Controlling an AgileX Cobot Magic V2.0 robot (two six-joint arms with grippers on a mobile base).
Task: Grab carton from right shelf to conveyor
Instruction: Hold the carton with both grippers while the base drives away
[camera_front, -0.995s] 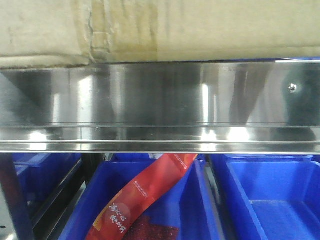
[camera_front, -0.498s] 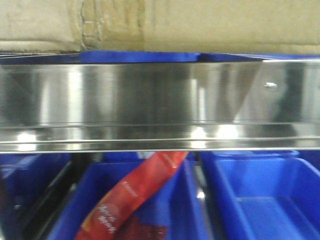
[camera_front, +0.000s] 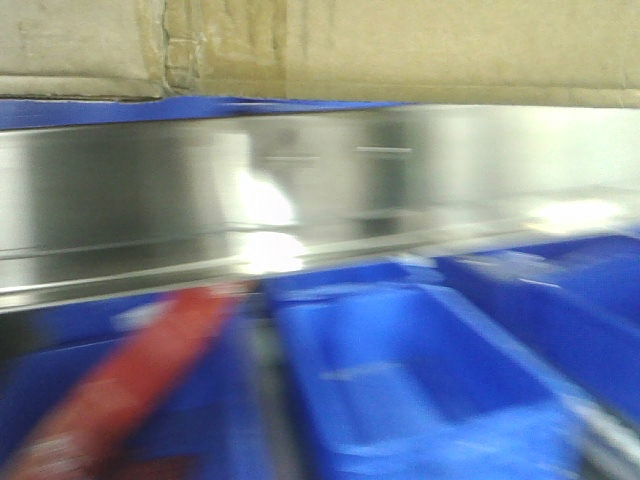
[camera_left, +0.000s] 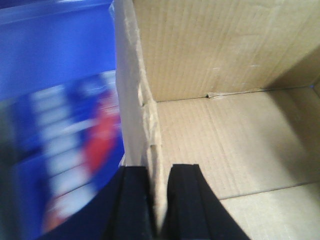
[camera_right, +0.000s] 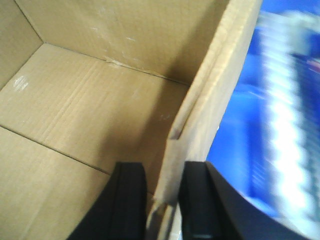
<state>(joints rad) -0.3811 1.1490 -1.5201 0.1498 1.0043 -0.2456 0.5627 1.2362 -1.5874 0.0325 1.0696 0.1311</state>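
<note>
The carton (camera_front: 400, 50) fills the top of the front view, a brown corrugated face with a creased seam at the left. A thin blue strip shows between its bottom edge and the right shelf's shiny steel rail (camera_front: 150, 190). In the left wrist view my left gripper (camera_left: 159, 200) is shut on the carton's left wall (camera_left: 134, 100), one black finger inside and one outside. My right gripper (camera_right: 165, 200) is likewise shut on the carton's right wall (camera_right: 215, 100). Both wrist views look down onto the carton's bare floor (camera_left: 225, 140). The conveyor is out of view.
Blue plastic bins (camera_front: 400, 370) sit below the rail, heavily blurred. A red packet (camera_front: 130, 380) lies in the left bin. Outside the carton's walls both wrist views show smeared blue and whitish shapes (camera_left: 60, 125).
The rail has tilted and the bins have slid left in the front view and smeared into blur. The blue gap under the carton has opened. The rail's screw has left sight.
</note>
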